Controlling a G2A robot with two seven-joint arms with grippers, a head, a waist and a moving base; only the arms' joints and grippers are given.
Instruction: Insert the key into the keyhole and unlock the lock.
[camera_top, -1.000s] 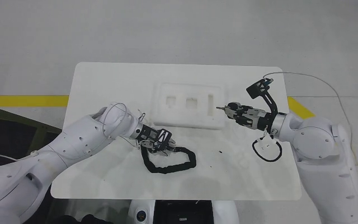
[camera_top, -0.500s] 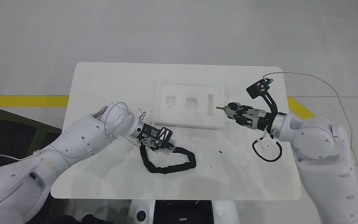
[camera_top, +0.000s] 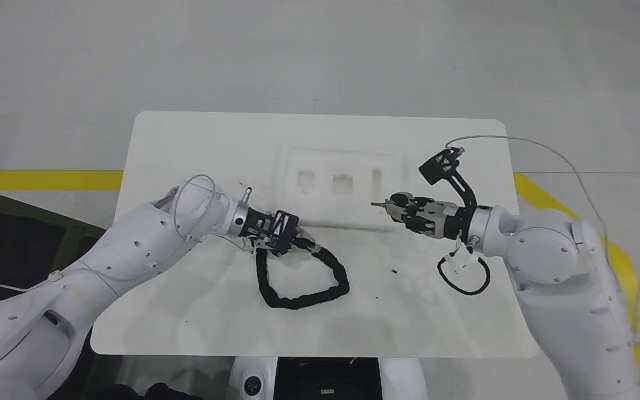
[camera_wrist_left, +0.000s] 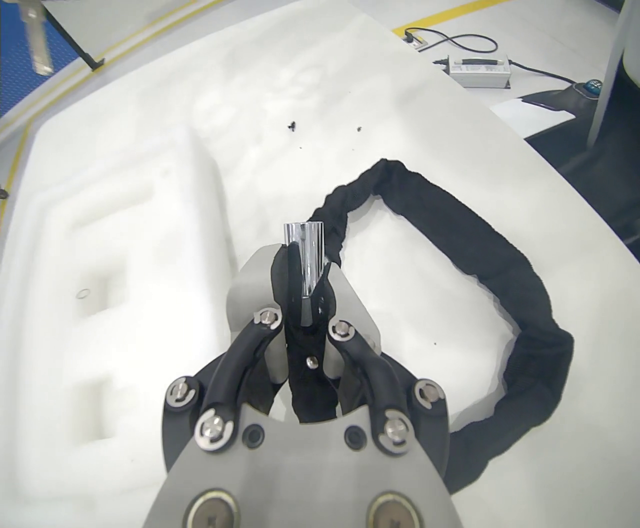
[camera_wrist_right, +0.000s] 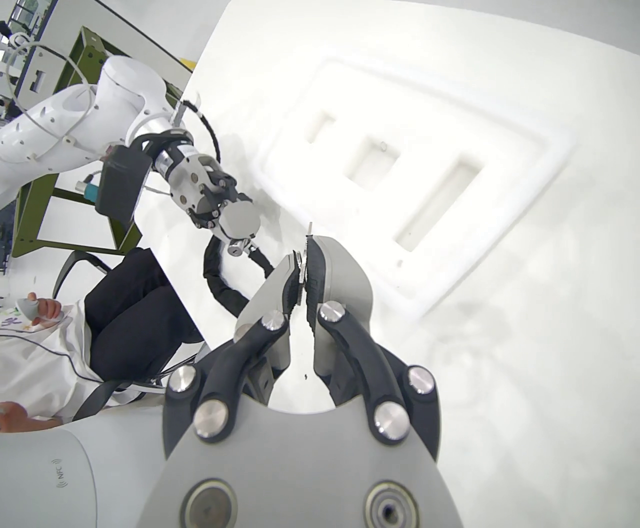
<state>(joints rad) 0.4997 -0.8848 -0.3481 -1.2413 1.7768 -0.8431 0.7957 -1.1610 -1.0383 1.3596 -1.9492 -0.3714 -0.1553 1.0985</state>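
Two free-held parts must meet with nothing bracing either. Just off the foam tray's (camera_top: 290, 205) near left corner lies the chain lock's (camera_wrist_left: 520, 280) black loop. The left gripper (camera_wrist_left: 305, 265) is clamped on its chrome cylinder (camera_wrist_left: 303, 240), and the chain's drag could twist that cylinder off line. Over the tray's near right edge, well apart from the cylinder, the right gripper (camera_wrist_right: 305, 280) pinches the key (camera_top: 381, 204). Its thin blade, if slightly tilted, may skid off or slip between the pads.

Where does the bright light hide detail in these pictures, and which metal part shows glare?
Left wrist view: the white foam tray is washed out, its pockets faint; the chrome lock cylinder carries glare streaks. Right wrist view: the tray nearly merges with the table. Top view: light is even.
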